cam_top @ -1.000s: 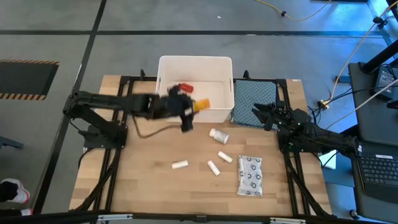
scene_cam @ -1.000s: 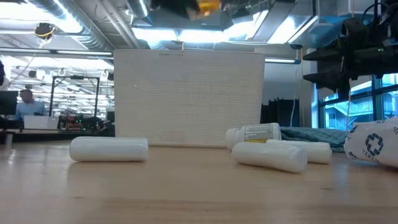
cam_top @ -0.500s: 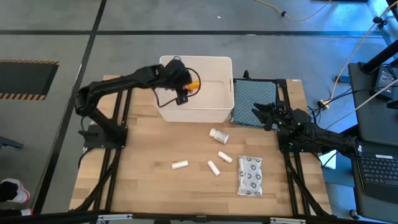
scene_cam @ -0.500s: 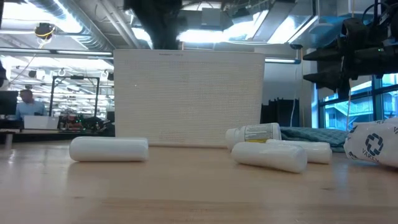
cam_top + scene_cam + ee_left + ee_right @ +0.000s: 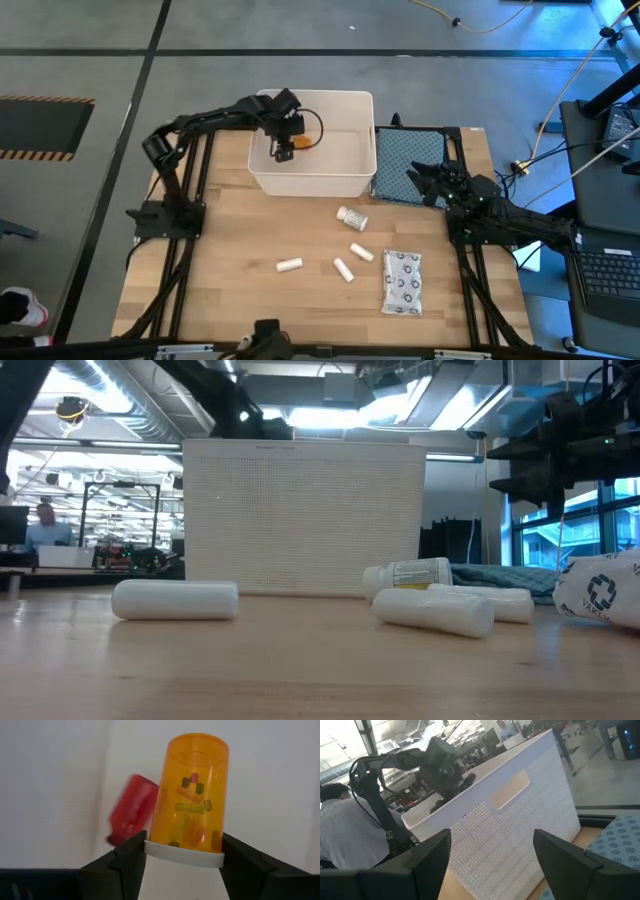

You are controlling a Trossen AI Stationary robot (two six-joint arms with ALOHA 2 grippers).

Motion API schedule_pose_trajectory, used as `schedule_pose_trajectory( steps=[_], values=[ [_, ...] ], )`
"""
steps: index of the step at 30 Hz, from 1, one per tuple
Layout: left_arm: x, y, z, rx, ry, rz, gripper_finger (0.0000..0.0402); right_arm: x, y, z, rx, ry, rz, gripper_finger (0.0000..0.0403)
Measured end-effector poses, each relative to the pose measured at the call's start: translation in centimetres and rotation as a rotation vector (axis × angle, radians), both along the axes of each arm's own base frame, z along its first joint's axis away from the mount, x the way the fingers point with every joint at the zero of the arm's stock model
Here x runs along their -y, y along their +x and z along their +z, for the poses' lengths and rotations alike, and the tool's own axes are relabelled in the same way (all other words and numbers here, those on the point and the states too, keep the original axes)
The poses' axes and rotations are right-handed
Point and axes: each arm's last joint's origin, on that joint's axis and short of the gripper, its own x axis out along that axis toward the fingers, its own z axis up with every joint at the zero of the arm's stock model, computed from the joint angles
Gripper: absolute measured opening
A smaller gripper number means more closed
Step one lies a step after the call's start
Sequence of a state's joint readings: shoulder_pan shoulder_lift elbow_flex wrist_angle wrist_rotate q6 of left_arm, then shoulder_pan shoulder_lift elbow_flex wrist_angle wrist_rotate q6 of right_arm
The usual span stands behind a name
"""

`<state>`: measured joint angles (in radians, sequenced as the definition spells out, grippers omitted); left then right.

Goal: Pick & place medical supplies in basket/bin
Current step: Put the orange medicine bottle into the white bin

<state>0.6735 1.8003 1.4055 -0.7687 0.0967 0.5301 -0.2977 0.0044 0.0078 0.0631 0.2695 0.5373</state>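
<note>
Upper centre of the high view sits the white tub [image 5: 315, 180], a rectangular plastic bin with rounded corners and a thick rim; its side wall shows a fine woven-looking texture in the low view. Over its left part hangs the left gripper [image 5: 283, 152], its fingers clamped on the white cap of an amber pill vial [image 5: 192, 795], a clear orange cylinder with small coloured pieces visible inside. Just beside the vial in the left wrist view, lower down against the tub's pale floor, lies a red bottle [image 5: 132, 810], blurred.

On the wooden table [image 5: 230, 290], below the tub in the high view, the remaining supplies lie apart from one another: a white pill bottle [image 5: 351, 217] with a label on its side, just under the tub's lower right corner; three short white cylinders, one at lower left [image 5: 289, 265], one at centre [image 5: 344, 269], one slightly right [image 5: 361, 253]; and a plump white soft packet [image 5: 402, 282] with dark printed logos at lower right.

Right of the tub lies a blue-grey patterned cloth [image 5: 410, 160]. The right gripper [image 5: 415, 186] rests over the cloth's lower edge with its fingers spread apart and holding nothing, facing the tub's textured wall.

A person [image 5: 342, 832] in a pale shirt shows at the left edge of the right wrist view
</note>
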Motion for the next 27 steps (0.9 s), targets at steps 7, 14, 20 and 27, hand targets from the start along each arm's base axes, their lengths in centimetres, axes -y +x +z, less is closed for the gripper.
schedule_pose_trajectory(
  steps=[7,14,20,27],
  values=[
    [-0.4,1.2,-4.1,-0.111,-0.047,-0.063,0.0208,0.0,0.0,0.0,0.002,0.004,0.000,0.0284],
    [-0.6,1.4,-5.4,-0.180,-0.022,-0.049,0.0208,0.0,0.0,0.0,0.004,0.008,-0.002,0.0284],
    [-0.6,1.4,-5.4,-0.181,-0.021,-0.048,0.0216,0.0,0.0,0.0,0.005,0.009,-0.002,0.0284],
    [-0.5,1.4,-5.4,-0.233,0.037,-0.029,0.0232,0.0,0.0,0.0,0.018,0.029,0.001,0.0284]
  ],
)
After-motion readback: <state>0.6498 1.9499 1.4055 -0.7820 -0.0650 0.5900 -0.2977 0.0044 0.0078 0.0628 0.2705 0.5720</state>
